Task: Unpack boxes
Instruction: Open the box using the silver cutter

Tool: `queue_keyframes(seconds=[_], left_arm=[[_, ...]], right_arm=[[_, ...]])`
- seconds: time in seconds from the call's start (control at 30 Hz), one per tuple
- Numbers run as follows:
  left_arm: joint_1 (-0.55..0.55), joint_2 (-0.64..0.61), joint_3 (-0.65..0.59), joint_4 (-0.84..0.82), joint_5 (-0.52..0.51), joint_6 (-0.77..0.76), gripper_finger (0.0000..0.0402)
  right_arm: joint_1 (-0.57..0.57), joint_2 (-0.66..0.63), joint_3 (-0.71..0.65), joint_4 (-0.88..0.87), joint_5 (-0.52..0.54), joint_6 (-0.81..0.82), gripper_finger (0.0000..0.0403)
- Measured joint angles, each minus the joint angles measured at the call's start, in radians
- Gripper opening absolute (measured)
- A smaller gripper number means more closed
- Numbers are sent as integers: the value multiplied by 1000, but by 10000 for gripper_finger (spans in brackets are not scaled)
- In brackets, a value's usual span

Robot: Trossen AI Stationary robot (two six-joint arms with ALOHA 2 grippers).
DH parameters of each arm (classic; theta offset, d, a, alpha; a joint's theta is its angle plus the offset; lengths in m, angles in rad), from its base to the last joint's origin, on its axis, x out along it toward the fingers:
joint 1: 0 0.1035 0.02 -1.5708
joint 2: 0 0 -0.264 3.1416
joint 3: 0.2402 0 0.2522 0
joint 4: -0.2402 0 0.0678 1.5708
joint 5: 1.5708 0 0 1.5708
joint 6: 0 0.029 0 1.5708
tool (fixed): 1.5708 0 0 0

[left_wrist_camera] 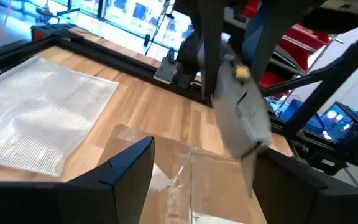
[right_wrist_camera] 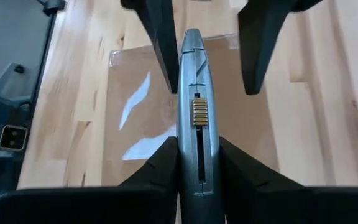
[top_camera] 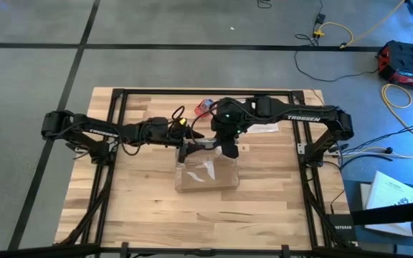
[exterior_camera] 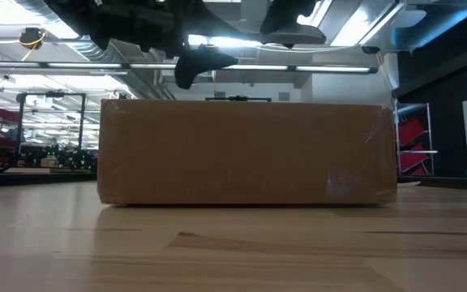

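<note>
Clamped in the right gripper (right_wrist_camera: 197, 163) is a grey utility knife (right_wrist_camera: 194, 106), pointed down above the cardboard box (top_camera: 206, 174). Just beside it the left gripper (left_wrist_camera: 201, 180) is held with its fingers spread, the end of the knife between them. The taped box is set mid-table on the wooden tabletop (top_camera: 149, 208); a clear plastic bag (left_wrist_camera: 33, 118) is laid near it.

Grey concrete floor (top_camera: 192, 68) crossed by dark lines surrounds the light wooden table (top_camera: 142, 215); yellow cables (top_camera: 400, 107) trail at upper right. Bright ceiling lights (exterior_camera: 355, 24) and red shelving (exterior_camera: 416, 138) show behind.
</note>
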Motion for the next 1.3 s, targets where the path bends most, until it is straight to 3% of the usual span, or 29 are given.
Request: queue_keyframes(seconds=[0.4,0.87,1.03,1.3], left_arm=[[-24,0,0,-39,5,-16,235],[-22,-4,2,-228,0,6,234],[-40,-66,2,-302,-1,4,233],[-108,-232,2,-722,-27,66,233]], right_arm=[[10,0,0,-8,78,5,64],[32,-52,1,-39,156,8,64],[38,-77,1,-96,179,3,64],[111,-65,2,-163,180,-43,64]])
